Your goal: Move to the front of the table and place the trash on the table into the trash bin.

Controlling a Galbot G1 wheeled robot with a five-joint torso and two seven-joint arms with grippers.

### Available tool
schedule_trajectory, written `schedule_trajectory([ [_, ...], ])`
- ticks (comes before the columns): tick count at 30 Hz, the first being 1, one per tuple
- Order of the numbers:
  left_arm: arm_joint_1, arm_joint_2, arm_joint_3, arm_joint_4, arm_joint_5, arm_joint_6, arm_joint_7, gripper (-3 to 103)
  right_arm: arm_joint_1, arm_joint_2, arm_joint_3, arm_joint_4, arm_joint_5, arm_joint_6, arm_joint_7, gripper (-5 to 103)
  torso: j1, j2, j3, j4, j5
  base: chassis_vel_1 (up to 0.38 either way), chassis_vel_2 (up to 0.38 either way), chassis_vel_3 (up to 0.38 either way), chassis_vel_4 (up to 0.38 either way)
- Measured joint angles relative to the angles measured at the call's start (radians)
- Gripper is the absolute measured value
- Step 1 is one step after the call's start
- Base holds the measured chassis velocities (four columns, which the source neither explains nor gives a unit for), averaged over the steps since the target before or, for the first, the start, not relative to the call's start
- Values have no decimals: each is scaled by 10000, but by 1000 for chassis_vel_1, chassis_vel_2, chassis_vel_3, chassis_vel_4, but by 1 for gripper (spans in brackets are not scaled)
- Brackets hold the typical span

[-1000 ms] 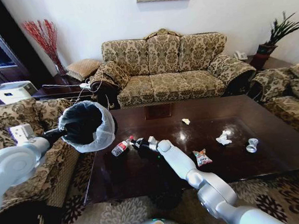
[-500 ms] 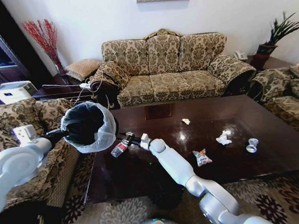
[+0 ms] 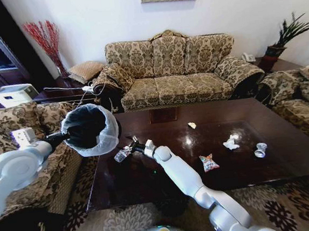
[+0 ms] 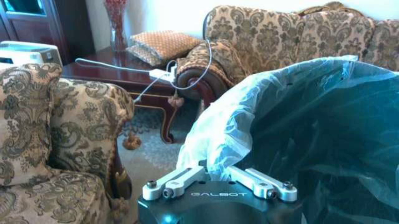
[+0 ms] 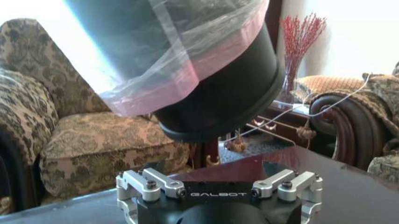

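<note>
The right end effector (image 3: pixel 129 148) is open by the clear bottle (image 3: pixel 121 154), which lies on the near-left part of the desk (image 3: pixel 149 181), with the bottle's body sticking out beyond the fingers toward the trash bin (image 3: pixel 91 129). That bin hangs in the air just beyond and above this end effector, tilted so its bag-lined mouth faces the desk; the left end effector (image 4: pixel 219 183) grasps its rim, fingers closed over the folded liner. In the right wrist view the bin's black wall (image 5: pixel 219 97) looms directly ahead and overhead, which suggests the bottle sits below the rim, not yet inside. To do this step well, I would judge the bottle needs to be gripped, rise and travel forward until it is clearly past the liner's lip before the grip loosens; letting go under the rim would drop it back onto the desk or the floor beside it. The loose plastic could snag the bottle, so a clean entry through the middle of the opening looks safest, while the left arm holds the bin steady. Well off to the right end effector's far side lie the snack wrapper (image 3: pixel 208 162), a crumpled tissue (image 3: pixel 231 142), a small cup (image 3: pixel 261 150) and a pale scrap (image 3: pixel 192 125), all waiting their turn.
</note>
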Motion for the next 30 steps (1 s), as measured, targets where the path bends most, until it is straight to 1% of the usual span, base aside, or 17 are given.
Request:
schedule_trajectory([
  [3,2,-71,29,58,76,-19,59,0,43,113,-136,-224,-64,167,-15,100,-1,1,0,2,0,-127,118,133,-142],
  [4,10,-103,30,76,97,-29,86,0,163,167,-186,-506,-50,401,-74,100,-1,0,0,3,1,-131,154,154,-153],
  [5,20,-125,31,87,115,-36,101,0,322,177,-169,-826,-50,476,-308,100,2,0,0,2,0,-166,154,138,-169],
  [6,28,-144,30,95,134,-42,116,0,471,179,-112,-1137,-58,493,-761,100,8,-1,3,0,-1,-138,137,138,-129],
  [7,28,-144,30,95,134,-42,116,0,471,179,-112,-1137,-58,493,-761,100,8,-1,3,0,-1,-138,137,138,-129],
  [8,35,-167,30,96,152,-43,129,0,653,179,-47,-1486,-140,504,-1355,100,14,-3,6,-3,-2,-138,105,105,-129],
  [9,41,-185,27,96,160,-42,135,0,803,178,-36,-1719,-277,512,-1771,100,18,-5,7,-5,-4,-90,105,53,-76],
  [11,78,-223,-30,78,169,-43,160,0,1107,180,-47,-2076,-599,567,-2491,100,19,-5,8,-6,-4,-79,66,33,-61],
  [12,78,-223,-30,78,169,-43,160,0,1107,180,-47,-2076,-599,567,-2491,100,19,-5,8,-6,-4,-79,66,14,-46],
  [15,129,-300,-145,-5,171,-43,205,0,1541,182,-34,-2659,-641,607,-3732,100,6,-4,4,-2,-2,0,0,0,0],
  [16,129,-300,-145,-5,171,-43,205,0,1541,182,-34,-2659,-641,607,-3732,100,6,-4,4,-2,-2,0,0,0,0],
  [19,149,-329,-170,-16,177,-43,218,0,1733,187,-39,-2994,-643,644,-4297,100,-12,3,-5,4,2,0,0,0,0],
  [20,150,-331,-173,-9,179,-43,220,0,1790,193,-40,-3128,-655,670,-4409,100,-12,2,-5,5,2,0,0,0,0],
  [25,148,-360,-161,3,186,-42,234,0,1969,193,22,-3618,-906,815,-4495,100,1,0,0,1,0,0,0,0,0],
  [28,108,-437,-53,-7,221,-46,258,0,2014,192,59,-3807,-1160,974,-4264,100,9,-2,4,-1,1,0,0,0,0],
  [30,91,-476,36,-8,276,-65,270,0,1979,191,96,-3843,-1350,1210,-3815,100,9,-2,3,-3,0,0,0,0,0],
])
